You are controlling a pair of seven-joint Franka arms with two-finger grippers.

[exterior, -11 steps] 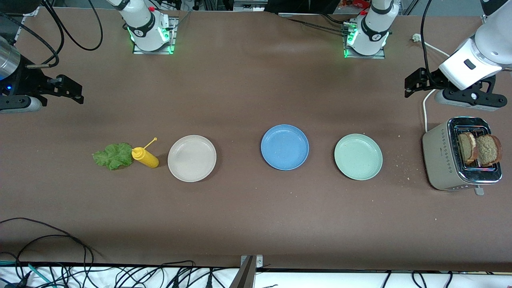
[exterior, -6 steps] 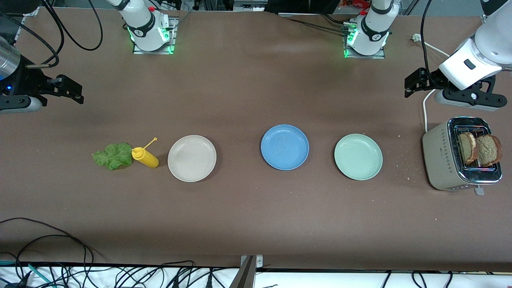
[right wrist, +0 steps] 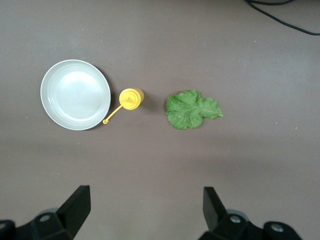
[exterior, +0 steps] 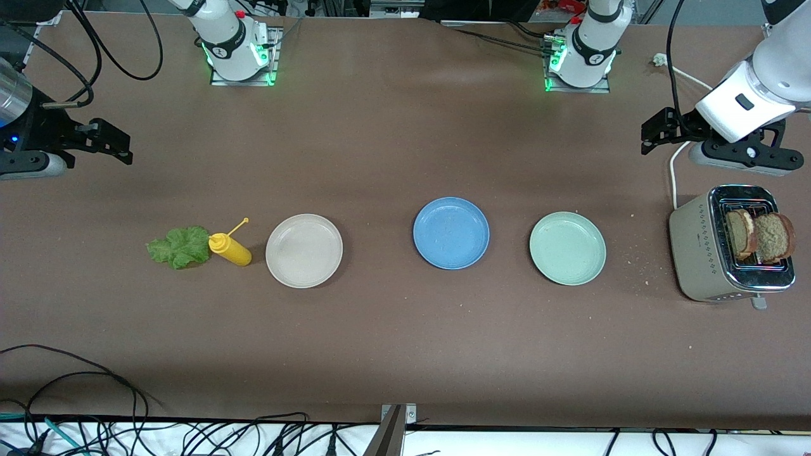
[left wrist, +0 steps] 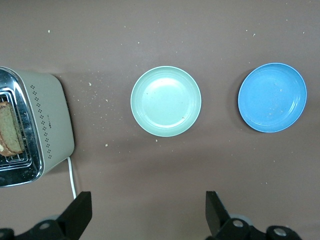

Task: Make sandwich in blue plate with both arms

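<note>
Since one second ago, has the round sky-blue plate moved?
No. The round sky-blue plate lies between the beige plate and pale green plate as before.

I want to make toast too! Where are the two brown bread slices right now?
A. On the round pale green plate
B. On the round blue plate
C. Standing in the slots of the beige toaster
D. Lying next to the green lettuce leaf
C: the two brown bread slices stand up out of the slots of the beige toaster; the round sky-blue plate holds nothing.
</note>
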